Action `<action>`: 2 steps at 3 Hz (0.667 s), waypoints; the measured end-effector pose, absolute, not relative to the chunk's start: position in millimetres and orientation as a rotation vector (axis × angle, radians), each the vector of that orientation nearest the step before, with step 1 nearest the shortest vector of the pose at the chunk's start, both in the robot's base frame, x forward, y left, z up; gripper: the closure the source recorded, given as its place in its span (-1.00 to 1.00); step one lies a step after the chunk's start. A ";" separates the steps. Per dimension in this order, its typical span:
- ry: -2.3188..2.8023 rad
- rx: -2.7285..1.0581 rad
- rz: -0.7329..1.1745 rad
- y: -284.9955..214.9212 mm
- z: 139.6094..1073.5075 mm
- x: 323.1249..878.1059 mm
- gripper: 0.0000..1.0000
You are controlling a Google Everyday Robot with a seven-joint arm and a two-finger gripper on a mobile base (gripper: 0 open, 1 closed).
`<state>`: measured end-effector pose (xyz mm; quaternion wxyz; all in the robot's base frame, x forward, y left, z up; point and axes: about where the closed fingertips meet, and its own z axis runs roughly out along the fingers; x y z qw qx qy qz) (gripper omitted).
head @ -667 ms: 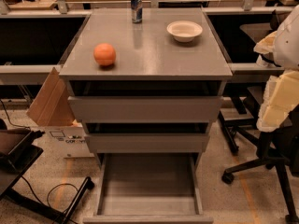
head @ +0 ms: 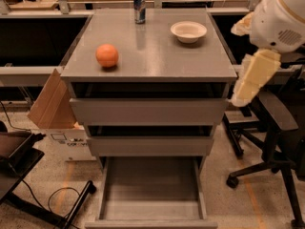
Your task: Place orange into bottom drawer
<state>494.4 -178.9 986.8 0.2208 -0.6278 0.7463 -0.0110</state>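
Observation:
The orange (head: 107,55) sits on the front left of the grey cabinet's top (head: 147,56). The bottom drawer (head: 151,187) is pulled open and its flat floor is bare. The two drawers above it are shut. My arm comes in from the upper right. My gripper (head: 250,80), a cream-coloured piece, hangs beside the cabinet's right edge well above the height of its top. It is well to the right of the orange and holds nothing that I can see.
A white bowl (head: 188,31) and a drinks can (head: 139,6) stand at the back of the cabinet top. A cardboard box (head: 52,109) leans at the left. An office chair (head: 276,142) stands at the right, and a dark stand with cables (head: 28,175) at the lower left.
My arm and gripper have moved left and up, closer to the cabinet's right edge. The orange, bowl, can and drawers have not moved.

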 end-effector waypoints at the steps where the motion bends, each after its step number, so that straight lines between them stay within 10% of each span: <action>1: 1.843 -1.736 0.048 -114.0 1002.6 564.0 -1.00; 2: 1.621 -1.695 0.100 -39.1 1024.4 623.6 -1.00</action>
